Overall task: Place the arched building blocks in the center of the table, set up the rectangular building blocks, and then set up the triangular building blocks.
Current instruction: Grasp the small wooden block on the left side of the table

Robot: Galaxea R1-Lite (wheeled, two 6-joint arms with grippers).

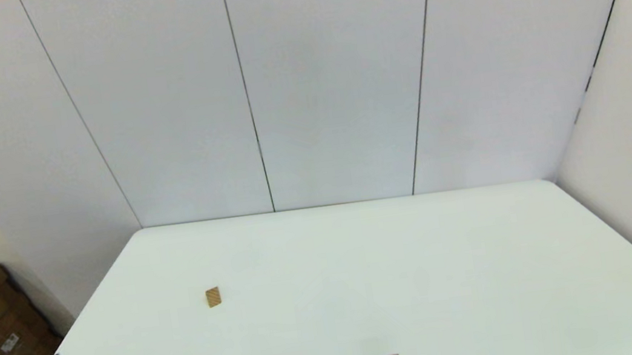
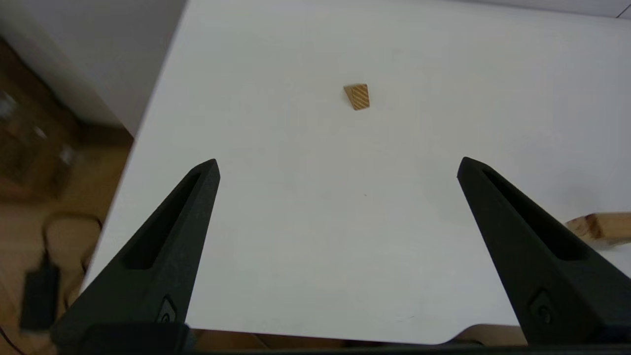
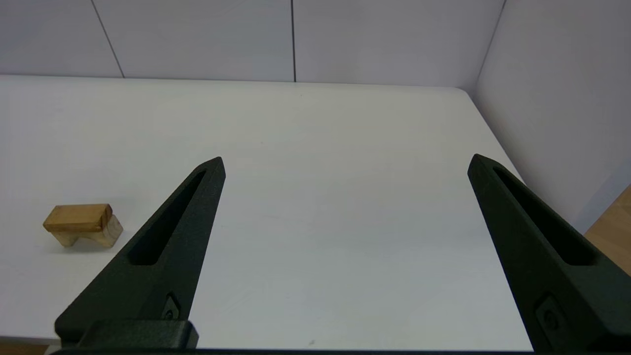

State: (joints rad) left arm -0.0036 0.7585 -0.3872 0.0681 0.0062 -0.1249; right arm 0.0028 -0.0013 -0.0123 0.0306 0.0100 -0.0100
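Blocks part-stacked near the table's front edge, wedge alone off to the left

On the white table (image 1: pixel 425 261), the rectangular building blocks (image 3: pixel 78 217) lie flat on top of the arched building blocks (image 3: pixel 106 235), long axis running across the robot's front, arch hollow facing down. The triangular building blocks (image 1: pixel 213 297) sit well apart, toward the table's left side, striped face up. The left gripper (image 2: pixel 337 167) hangs over the left front corner, fingers spread wide and holding nothing; the right gripper (image 3: pixel 345 165) hovers over the right side, likewise spread and holding nothing
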